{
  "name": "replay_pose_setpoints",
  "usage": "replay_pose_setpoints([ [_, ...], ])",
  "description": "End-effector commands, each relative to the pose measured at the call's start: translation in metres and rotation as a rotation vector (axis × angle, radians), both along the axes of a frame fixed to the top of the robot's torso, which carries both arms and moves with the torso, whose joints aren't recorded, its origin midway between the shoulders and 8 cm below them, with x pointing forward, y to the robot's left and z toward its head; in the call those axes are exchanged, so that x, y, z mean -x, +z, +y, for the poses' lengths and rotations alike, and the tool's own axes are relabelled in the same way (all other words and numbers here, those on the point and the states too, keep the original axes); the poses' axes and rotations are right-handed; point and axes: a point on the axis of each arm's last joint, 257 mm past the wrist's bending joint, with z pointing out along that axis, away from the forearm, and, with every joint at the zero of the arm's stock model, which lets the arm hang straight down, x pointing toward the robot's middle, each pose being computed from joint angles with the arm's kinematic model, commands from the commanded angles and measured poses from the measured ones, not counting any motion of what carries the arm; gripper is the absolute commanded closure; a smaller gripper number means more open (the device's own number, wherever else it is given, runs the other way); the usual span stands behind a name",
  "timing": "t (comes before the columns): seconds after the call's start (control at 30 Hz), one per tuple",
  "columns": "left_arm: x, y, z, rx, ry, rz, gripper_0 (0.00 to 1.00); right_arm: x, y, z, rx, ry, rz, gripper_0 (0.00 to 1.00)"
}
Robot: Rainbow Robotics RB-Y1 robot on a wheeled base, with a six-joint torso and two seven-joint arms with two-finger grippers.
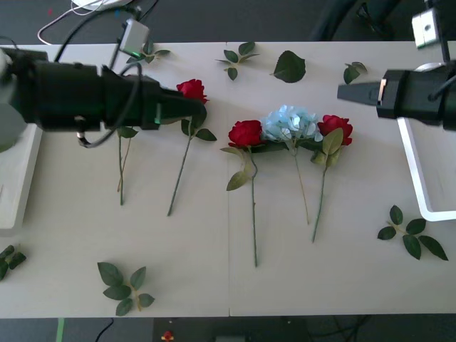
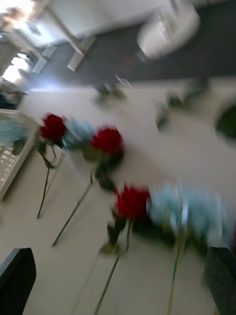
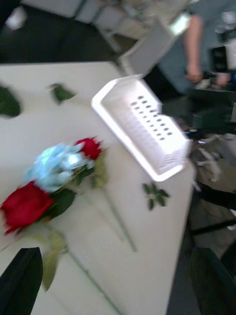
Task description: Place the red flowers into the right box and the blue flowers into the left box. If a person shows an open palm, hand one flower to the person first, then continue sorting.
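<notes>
Pale tabletop (image 1: 214, 271), loose green leaf sprigs scattered round its edges. Flowers lie flat in a rough row, blooms toward the far edge, stems running back toward the robot.

Left gripper (image 3: 118, 283): black fingers spread wide, nothing between them. Arm stretched across the table's left half, tip by the second red rose (image 1: 191, 90) from the left. Ahead of the fingers lie a third red rose (image 3: 25, 205), the blue flower cluster (image 3: 58, 166) touching it, and a fourth rose (image 3: 90, 147) just beyond. The right box (image 3: 147, 133) sits well past these at the table's corner.

Right gripper (image 2: 118, 278): fingers also wide apart, empty, hovering above the table's right side near the right box's rim (image 1: 413, 171). The left box (image 1: 18, 178) sits at the table's left edge.

Judgement: sorting already begun; the left box holds a blue flower here. Step in hand is reaching for a further flower. To do it well, pinch the thin stem just under the bloom, fingers set across the stem's long axis. The middle rose (image 1: 246, 133), blue flower and right rose (image 1: 335, 127) crowd together; taking the clearer second rose from the left avoids dragging neighbours.
</notes>
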Motion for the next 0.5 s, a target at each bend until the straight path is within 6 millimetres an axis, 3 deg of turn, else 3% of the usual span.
replay_pose_setpoints([
  [0.03,-0.019,0.003,0.005,-0.055,0.096,0.017,0.14,0.013,-0.003,-0.009,0.073,-0.076,0.084,0.0],
  [0.3,-0.056,-0.024,0.046,-0.176,0.25,0.036,0.15,0.025,-0.049,-0.009,0.094,-0.229,0.317,0.0],
  [0.5,-0.083,-0.04,0.094,-0.258,0.344,0.043,0.15,0.018,-0.077,-0.009,0.083,-0.363,0.404,0.0],
])
